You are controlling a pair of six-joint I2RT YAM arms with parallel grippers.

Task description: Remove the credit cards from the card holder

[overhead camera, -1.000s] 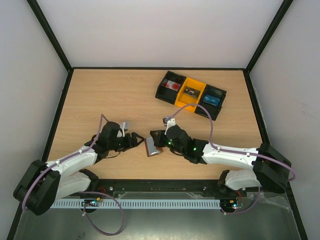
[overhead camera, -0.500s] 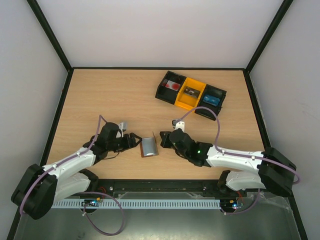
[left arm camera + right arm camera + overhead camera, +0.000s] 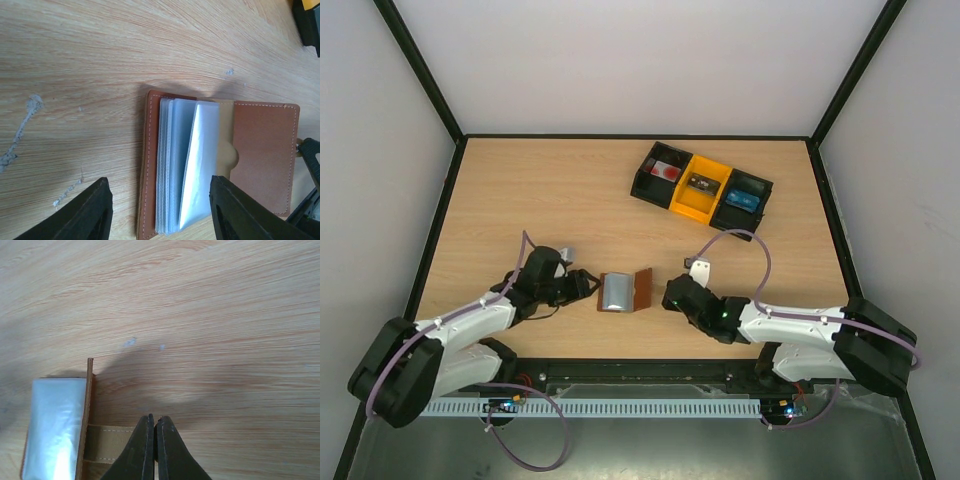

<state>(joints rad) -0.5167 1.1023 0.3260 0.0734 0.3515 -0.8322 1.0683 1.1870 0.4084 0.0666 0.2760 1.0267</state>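
Nearest the bases, the left gripper (image 3: 586, 284) is hovering with its jaws parted and empty, just left of the card holder (image 3: 642, 289). The holder is lying open on the table (image 3: 520, 190), with clear plastic sleeves (image 3: 182, 160) fanning up from its left half. Its brown right flap is lying between the sleeves and the right gripper (image 3: 155, 425), which is pinching the holder's thin strap. Farther back, well apart, a black-and-yellow tray of bins (image 3: 695, 210) is sitting.
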